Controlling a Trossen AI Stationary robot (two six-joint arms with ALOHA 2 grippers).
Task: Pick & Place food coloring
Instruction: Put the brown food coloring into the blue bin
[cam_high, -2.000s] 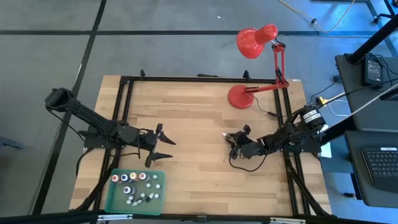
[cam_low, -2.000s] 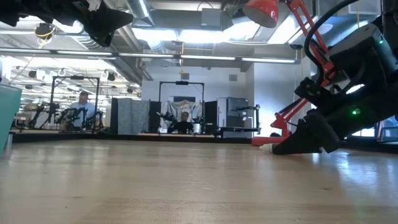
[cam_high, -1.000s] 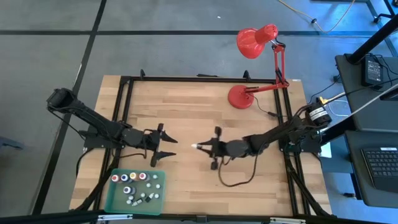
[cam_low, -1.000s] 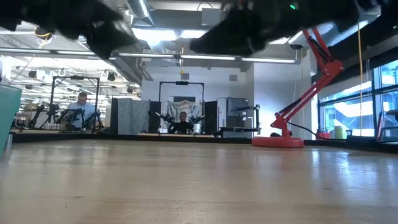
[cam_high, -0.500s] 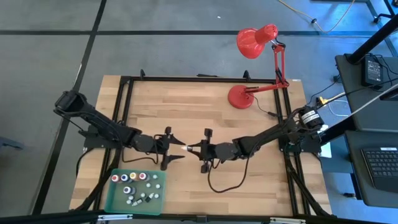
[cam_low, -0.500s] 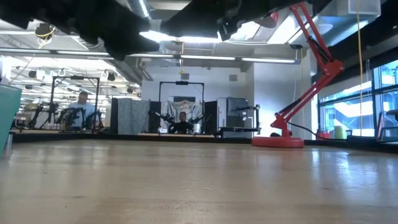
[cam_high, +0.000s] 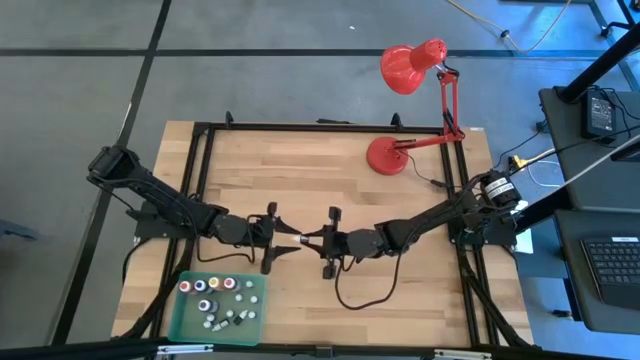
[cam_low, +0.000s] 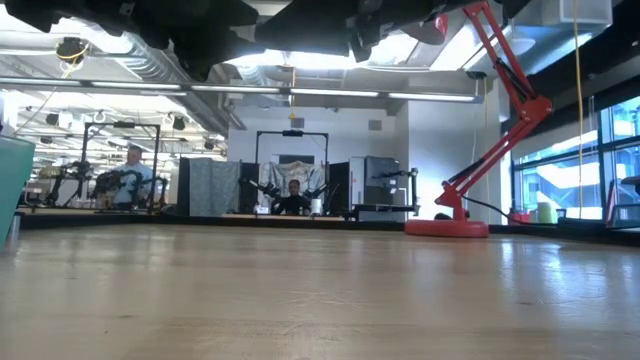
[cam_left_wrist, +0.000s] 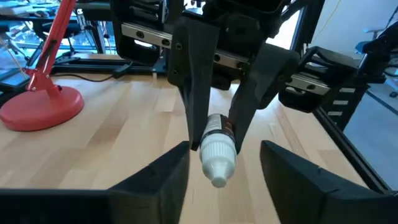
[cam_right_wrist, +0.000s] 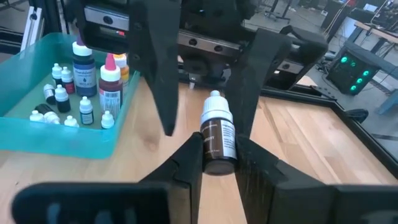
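A small brown food coloring bottle (cam_right_wrist: 216, 134) with a white tip (cam_left_wrist: 217, 158) hangs above the table's middle (cam_high: 300, 239), in my right gripper (cam_right_wrist: 217, 142) (cam_high: 312, 238), which is shut on it. My left gripper (cam_left_wrist: 225, 148) (cam_high: 288, 240) faces it from the table's left. Its open fingers stand on either side of the white tip, a gap on each side. Several more little bottles (cam_high: 215, 295) (cam_right_wrist: 81, 87) stand upright in a green tray (cam_high: 175, 330) at the near left. My right gripper pinches the bottle's brown labelled body (cam_right_wrist: 214, 149) between its two fingers, at the end away from the tip. The fingers come about level from the table's right and lie along the bottle. The bottle is clear of the table, its white tip pointing toward the left gripper.
A red desk lamp stands on its round base (cam_high: 388, 155) (cam_left_wrist: 40, 106) at the far right, its head beyond the far edge. A black frame (cam_high: 300, 126) rims the table. Bare wood (cam_high: 300, 180) lies between lamp and grippers. People sit in the room behind (cam_low: 292, 197).
My right gripper has carried the bottle toward the table's left, tip first. My left gripper has come toward the table's right to meet it, so that its fingers now flank the tip. The bottle stays clear of the table.
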